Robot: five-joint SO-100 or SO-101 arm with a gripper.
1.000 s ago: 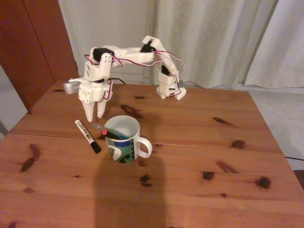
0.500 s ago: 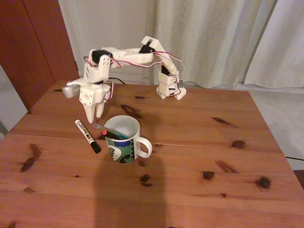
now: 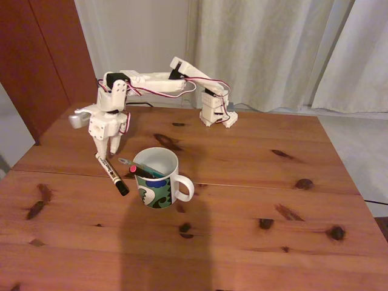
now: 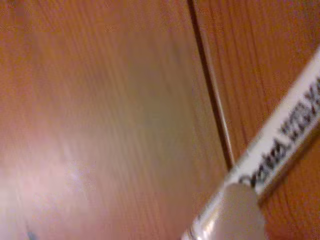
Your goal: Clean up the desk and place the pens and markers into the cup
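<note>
My gripper (image 3: 108,147) hangs right over the white end of the white marker (image 3: 111,173), its fingers open, so they do not grip it. That marker lies flat on the desk (image 3: 242,242) just left of the cup (image 3: 159,177), which holds the black pen (image 3: 140,171) and teal pen (image 3: 134,165) in the fixed view.

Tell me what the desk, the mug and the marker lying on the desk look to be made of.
Desk: wood planks, reddish-brown with dark knots, grain and a seam; a soft sheen suggests varnish.
Mug: likely glazed ceramic, going by its glossy white body and handle and the green, blue and black swirl pattern.
Marker: probably plastic, with a smooth white barrel carrying black print and a black cap.
</note>
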